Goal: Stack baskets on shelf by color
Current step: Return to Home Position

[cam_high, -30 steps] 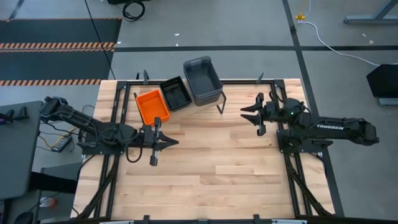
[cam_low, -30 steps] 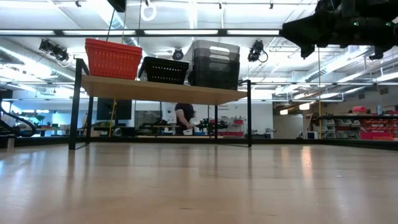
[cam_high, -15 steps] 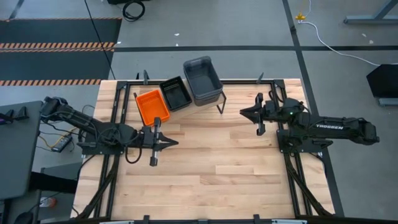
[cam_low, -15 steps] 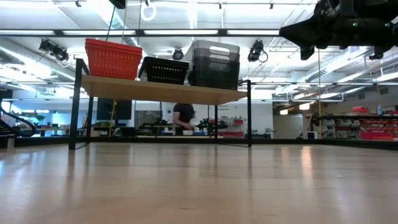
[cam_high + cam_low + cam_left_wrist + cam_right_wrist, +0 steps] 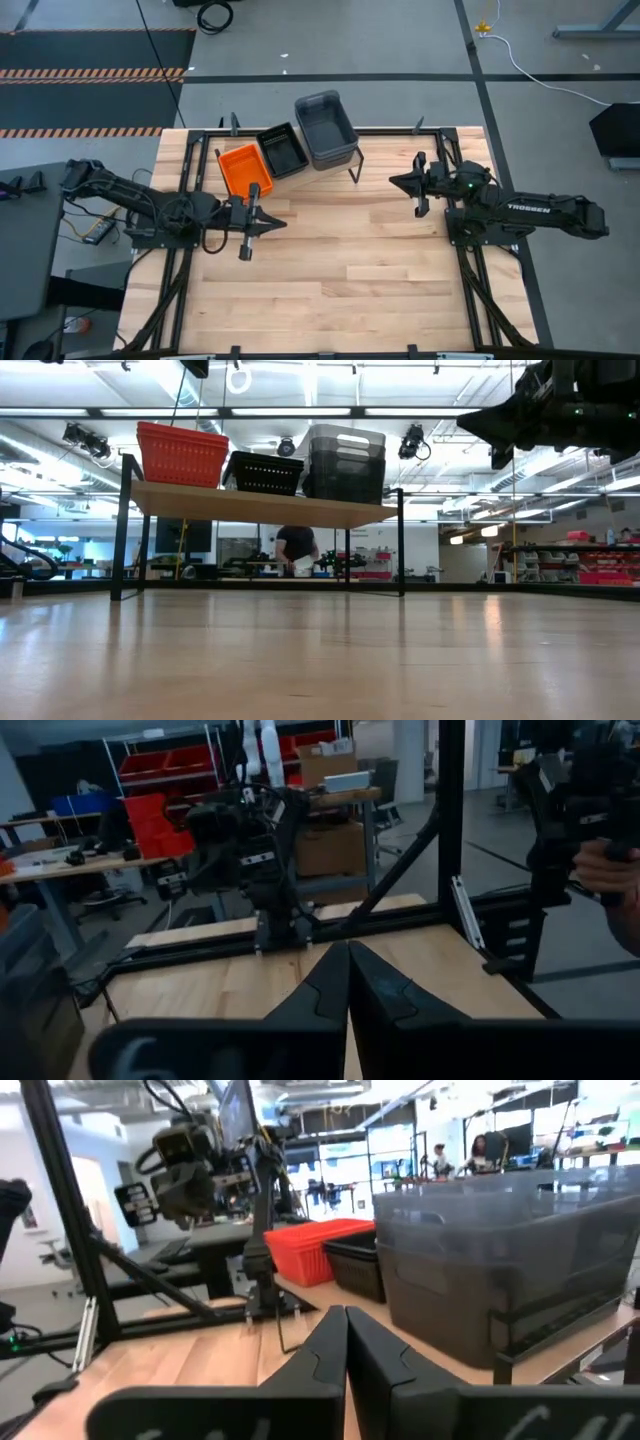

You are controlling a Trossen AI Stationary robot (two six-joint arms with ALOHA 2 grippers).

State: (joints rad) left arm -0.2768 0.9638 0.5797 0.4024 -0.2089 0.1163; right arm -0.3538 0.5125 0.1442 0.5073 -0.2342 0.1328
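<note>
Slatted pale wood makes up the tabletop (image 5: pixel 350 270), and the shelf (image 5: pixel 260 508) stands on thin black legs along its far edge, left of the middle. On the shelf the orange baskets (image 5: pixel 243 170) sit at the left end, the black baskets (image 5: pixel 282 150) in the middle and the grey baskets (image 5: pixel 325 128) at the right end, each pile just beside the next; how many are nested in each cannot be told. The grey pile stands tallest in the low view. The left gripper (image 5: pixel 280 223) hangs over the tabletop left of the middle, just in front of the shelf, its fingers pressed together on nothing. The right gripper (image 5: pixel 393 181) hangs near the right edge, pointing inward, its fingers likewise closed and empty. A person (image 5: pixel 296 546) shows in the room beyond the table
</note>
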